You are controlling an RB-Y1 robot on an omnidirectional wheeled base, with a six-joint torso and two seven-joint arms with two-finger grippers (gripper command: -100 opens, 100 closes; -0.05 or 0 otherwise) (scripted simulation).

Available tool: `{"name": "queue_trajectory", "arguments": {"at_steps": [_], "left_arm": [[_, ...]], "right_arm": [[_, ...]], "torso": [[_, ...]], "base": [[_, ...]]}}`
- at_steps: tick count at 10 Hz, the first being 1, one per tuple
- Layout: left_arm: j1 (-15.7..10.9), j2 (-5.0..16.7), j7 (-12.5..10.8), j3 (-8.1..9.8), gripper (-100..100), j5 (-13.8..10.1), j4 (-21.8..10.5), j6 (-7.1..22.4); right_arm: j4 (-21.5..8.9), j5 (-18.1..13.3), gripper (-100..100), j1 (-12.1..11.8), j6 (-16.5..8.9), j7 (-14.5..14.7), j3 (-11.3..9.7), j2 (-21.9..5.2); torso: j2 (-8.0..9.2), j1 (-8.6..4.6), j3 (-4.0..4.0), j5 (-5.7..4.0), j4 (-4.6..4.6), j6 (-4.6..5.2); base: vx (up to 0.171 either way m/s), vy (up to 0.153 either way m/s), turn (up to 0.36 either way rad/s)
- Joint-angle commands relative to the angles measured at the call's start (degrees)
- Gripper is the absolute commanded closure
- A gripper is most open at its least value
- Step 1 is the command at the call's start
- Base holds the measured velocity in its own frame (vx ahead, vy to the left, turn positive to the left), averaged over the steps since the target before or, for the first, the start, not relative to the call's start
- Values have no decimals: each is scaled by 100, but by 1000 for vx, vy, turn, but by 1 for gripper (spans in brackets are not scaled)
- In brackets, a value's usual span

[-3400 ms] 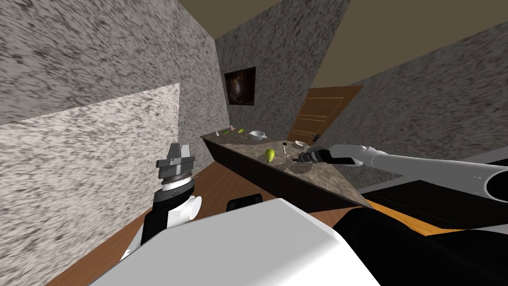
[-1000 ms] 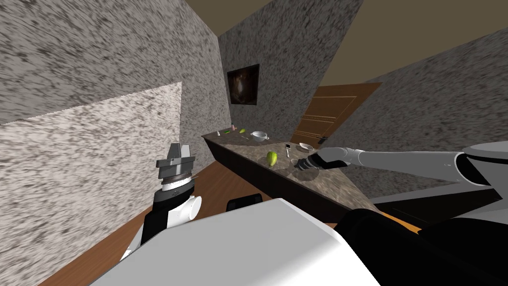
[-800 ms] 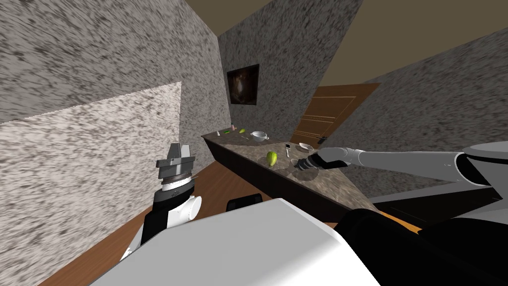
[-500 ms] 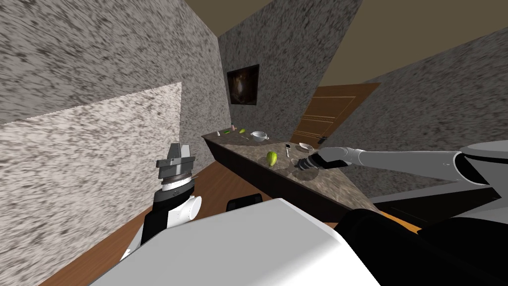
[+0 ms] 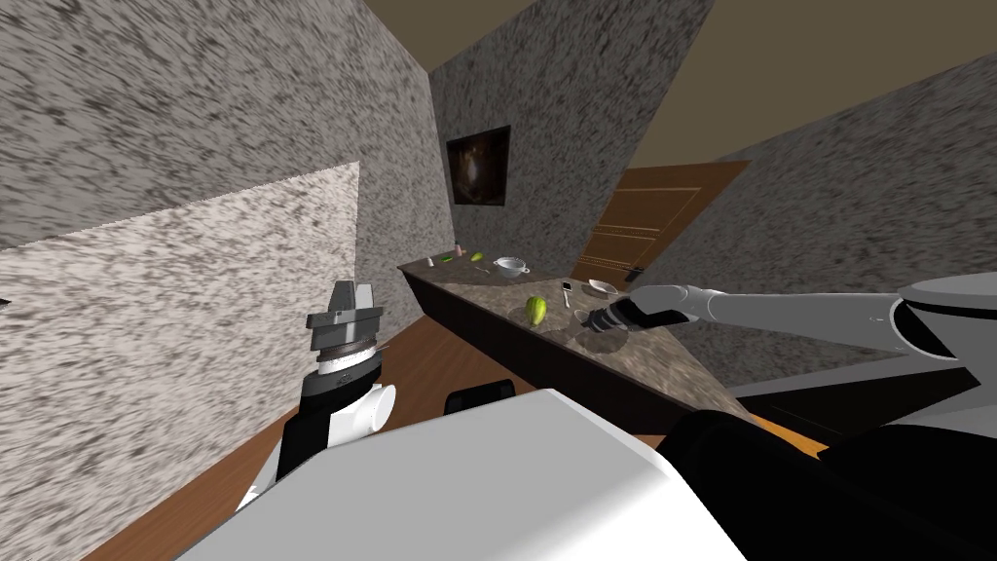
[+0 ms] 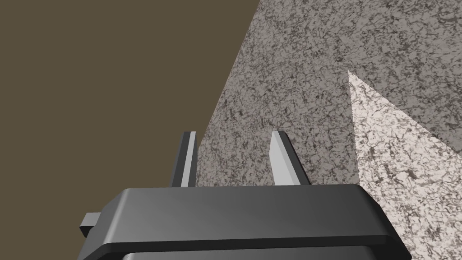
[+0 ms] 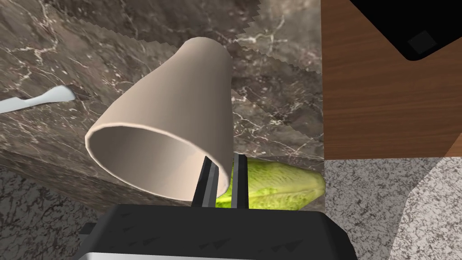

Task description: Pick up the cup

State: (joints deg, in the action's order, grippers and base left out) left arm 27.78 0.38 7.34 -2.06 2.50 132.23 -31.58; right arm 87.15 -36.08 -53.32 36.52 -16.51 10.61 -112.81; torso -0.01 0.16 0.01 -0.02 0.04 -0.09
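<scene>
Right wrist view: green vegetable beyond cup, spoon beside.

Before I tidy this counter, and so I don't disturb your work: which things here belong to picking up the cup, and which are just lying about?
In the job:
cup, pinched at its rim wall
right gripper, shut on it

Lying about:
green leafy vegetable
white utensil
white bowl
small dish
left gripper, open, idle
</scene>
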Motion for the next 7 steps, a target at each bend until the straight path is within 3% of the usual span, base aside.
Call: {"name": "queue_trajectory", "arguments": {"at_steps": [1,6,7], "left_arm": [[0,0,0,0,0,0,0,0],[0,0,0,0,0,0,0,0],[0,0,0,0,0,0,0,0]], "right_arm": [[-189,131,100,-14,166,187,14,24],[-539,464,100,-80,426,569,54,1],[-469,371,100,-46,385,466,38,18]], "torso": [[0,0,0,0,0,0],[5,2,4,4,3,6],[5,1,4,5,4,8]], "base": [[-9,38,2],[-4,27,-1],[0,11,-2]]}}
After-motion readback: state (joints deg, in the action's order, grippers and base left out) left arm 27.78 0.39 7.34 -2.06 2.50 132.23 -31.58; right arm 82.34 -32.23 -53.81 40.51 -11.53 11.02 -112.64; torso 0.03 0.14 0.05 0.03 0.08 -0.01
